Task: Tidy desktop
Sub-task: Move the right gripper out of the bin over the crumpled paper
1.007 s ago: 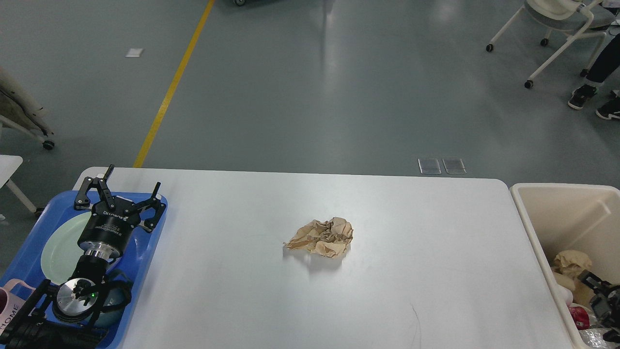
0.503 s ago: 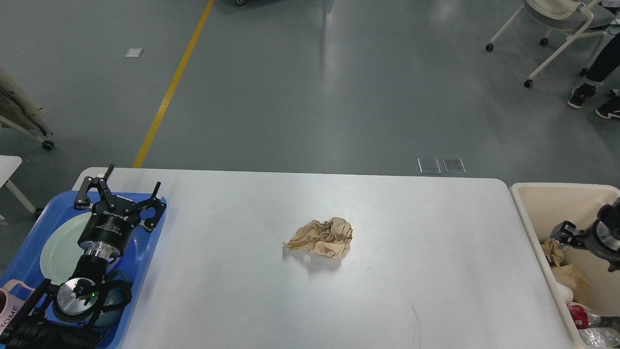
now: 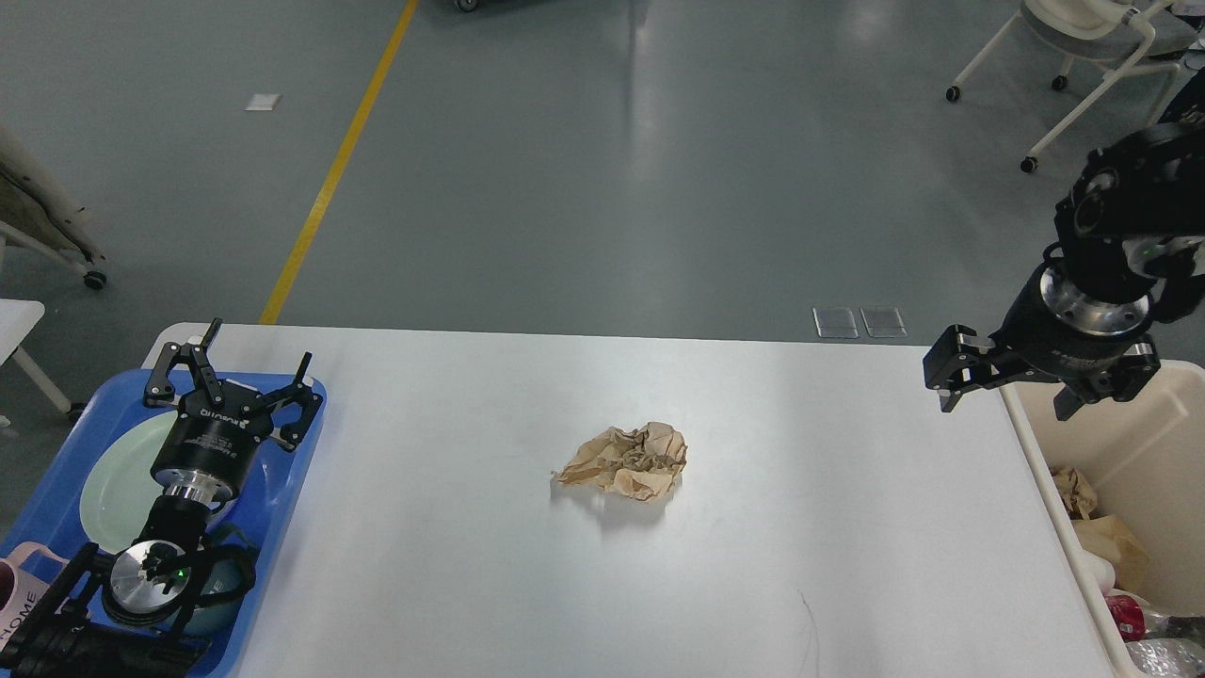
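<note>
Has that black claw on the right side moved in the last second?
Yes. The right tool has risen out of the beige bin and now hangs open above its far-left corner, beside the desktop edge.

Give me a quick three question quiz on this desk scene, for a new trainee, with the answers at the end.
1. True or false: the crumpled brown paper lies inside the beige bin.
2. Which gripper hangs over the blue tray? A) left gripper B) right gripper C) neither
3. Fill in: the pale green plate sits in the blue ____.

Key:
1. False. It lies near the middle of the white desktop, apart from both grippers.
2. A. The left one is there, fingers spread; the right one is up by the bin's far-left corner.
3. tray
</note>
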`<state>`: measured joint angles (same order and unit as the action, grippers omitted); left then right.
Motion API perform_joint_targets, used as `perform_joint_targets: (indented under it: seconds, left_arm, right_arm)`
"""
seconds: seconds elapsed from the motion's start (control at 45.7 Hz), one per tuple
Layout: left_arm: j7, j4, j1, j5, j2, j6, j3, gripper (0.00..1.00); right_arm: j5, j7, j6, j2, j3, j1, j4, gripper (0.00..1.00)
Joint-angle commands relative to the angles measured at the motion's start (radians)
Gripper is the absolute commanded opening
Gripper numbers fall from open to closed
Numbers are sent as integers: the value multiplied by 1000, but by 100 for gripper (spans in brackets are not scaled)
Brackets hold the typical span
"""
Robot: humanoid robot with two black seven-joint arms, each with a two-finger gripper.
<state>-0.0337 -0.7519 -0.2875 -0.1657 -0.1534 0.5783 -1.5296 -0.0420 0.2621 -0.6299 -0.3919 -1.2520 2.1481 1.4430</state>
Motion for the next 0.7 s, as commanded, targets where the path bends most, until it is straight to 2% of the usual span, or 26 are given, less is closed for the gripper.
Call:
perform_joint_targets:
  seconds: [0.0, 0.175, 0.285, 0.46, 0.591, 0.679]
  left_arm:
    - [0, 0, 1, 0, 0, 0, -1, 97]
    - [0, 0, 1, 0, 0, 0, -1, 97]
    - [0, 0, 1, 0, 2, 0, 0, 97]
    - [0, 0, 1, 0, 2, 0, 0, 97]
    - [0, 0, 1, 0, 2, 0, -1, 97]
    - [0, 0, 1, 0, 2, 0, 0, 97]
  right_arm:
    - [62, -4, 10, -2, -21, 145, 141, 100]
    - [172, -7, 9, 5, -30, 322, 264, 99]
    - [188, -10, 21, 15, -30, 329, 267, 98]
    - [192, -12, 99, 12, -34, 320, 263, 98]
    - [195, -12, 134, 11, 32, 211, 215, 98]
    - [194, -9, 171, 19, 158, 44, 125, 99]
